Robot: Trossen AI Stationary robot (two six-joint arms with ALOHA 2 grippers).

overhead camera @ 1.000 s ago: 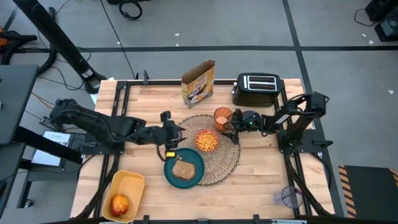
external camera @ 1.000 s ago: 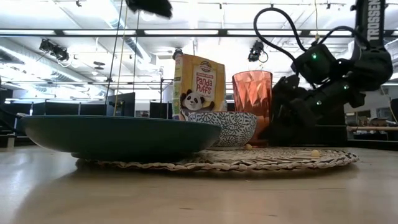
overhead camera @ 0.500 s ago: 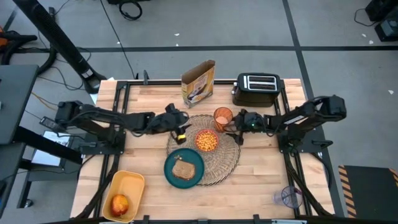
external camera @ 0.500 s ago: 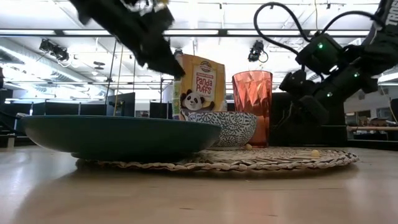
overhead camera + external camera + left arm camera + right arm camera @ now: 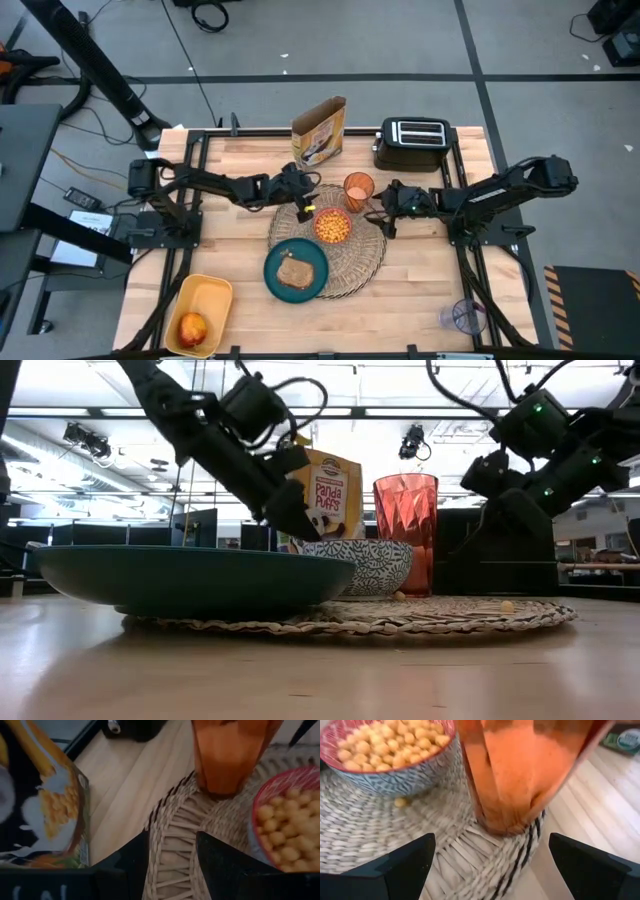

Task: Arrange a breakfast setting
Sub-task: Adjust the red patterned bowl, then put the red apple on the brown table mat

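The woven straw placemat [image 5: 365, 255] lies mid-table. On it stand the orange cup [image 5: 358, 188] and the pink bowl [image 5: 332, 227], which is full of cereal puffs. The teal plate [image 5: 275, 280] carries the toast [image 5: 296, 272] and overlaps the mat's near left edge. The red apple [image 5: 192, 328] lies in a yellow dish [image 5: 210, 295] at the near left. My left gripper [image 5: 172, 865] is open and empty over the mat's far left edge, between the cereal box and the cup. My right gripper [image 5: 490, 870] is wide open just right of the cup [image 5: 520, 770], not touching it. The spoon is out of view.
A cereal box [image 5: 320, 132] and a black toaster [image 5: 412, 143] stand along the far edge. A clear plastic cup [image 5: 465, 317] sits at the near right corner. Loose puffs lie on the mat [image 5: 400, 801]. Bare wood shows at the near middle and right.
My left gripper has gone from beside the plate toward the far edge and to the right. It has come down over the mat's far left edge near the cereal box. My right gripper has drawn back a little from the cup toward the table's right edge. The cup stays upright.
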